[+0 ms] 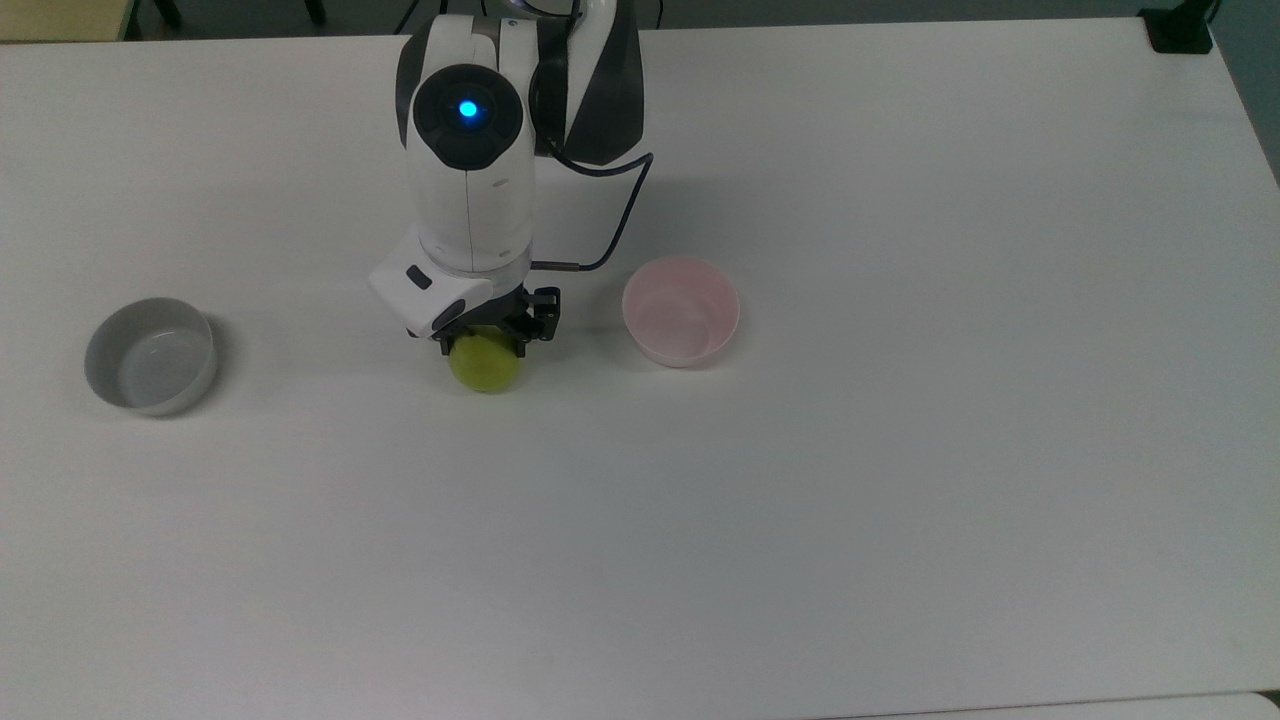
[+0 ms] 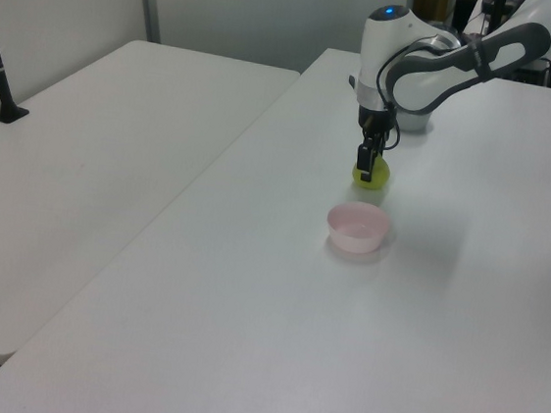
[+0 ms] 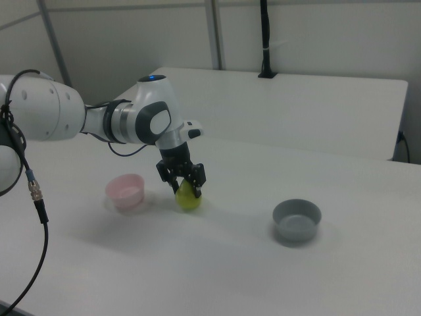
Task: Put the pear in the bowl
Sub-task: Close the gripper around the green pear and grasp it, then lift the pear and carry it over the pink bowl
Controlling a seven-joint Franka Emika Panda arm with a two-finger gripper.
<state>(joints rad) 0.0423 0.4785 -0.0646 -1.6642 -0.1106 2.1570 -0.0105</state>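
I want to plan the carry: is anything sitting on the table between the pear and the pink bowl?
Nothing visible does. In the top view, bare table separates the pear from the pink bowl; the grey bowl sits on the pear's other side.

pear (image 1: 485, 366) → bowl (image 1: 681, 311): bare worktop (image 1: 800, 500) between, nothing in the path
grey bowl (image 1: 150, 355): well apart (opposite side of the pear)
bowl mouth: unobstructed from above
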